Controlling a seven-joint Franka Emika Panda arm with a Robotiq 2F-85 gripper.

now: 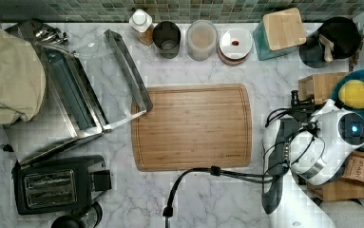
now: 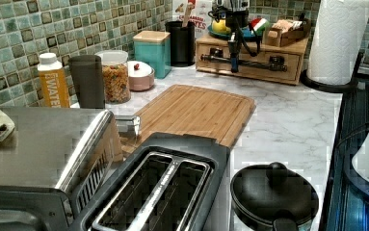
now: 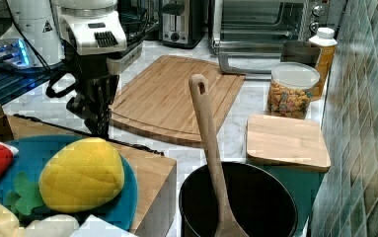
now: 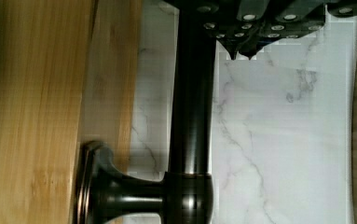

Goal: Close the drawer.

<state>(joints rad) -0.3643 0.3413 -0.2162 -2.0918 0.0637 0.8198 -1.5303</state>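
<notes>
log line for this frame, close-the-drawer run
gripper: beside bar handle, counter side | drawer: looks pushed in, left view | contact: unclear

Cutting board (image 1: 192, 127) centre of top view; drawer (image 2: 249, 62) probably at top view's right.

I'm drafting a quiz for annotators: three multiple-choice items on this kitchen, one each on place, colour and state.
1. The gripper is: A over the cutting board; B beside the handle of the drawer; C above the toaster.
2. That handle is: A white; B black; C red.
3. The toaster oven door is: A shut; B open; C missing.
Key: B, the bar runs right beside it; B, dark against light wood; B, the glass door lies folded down.
</notes>
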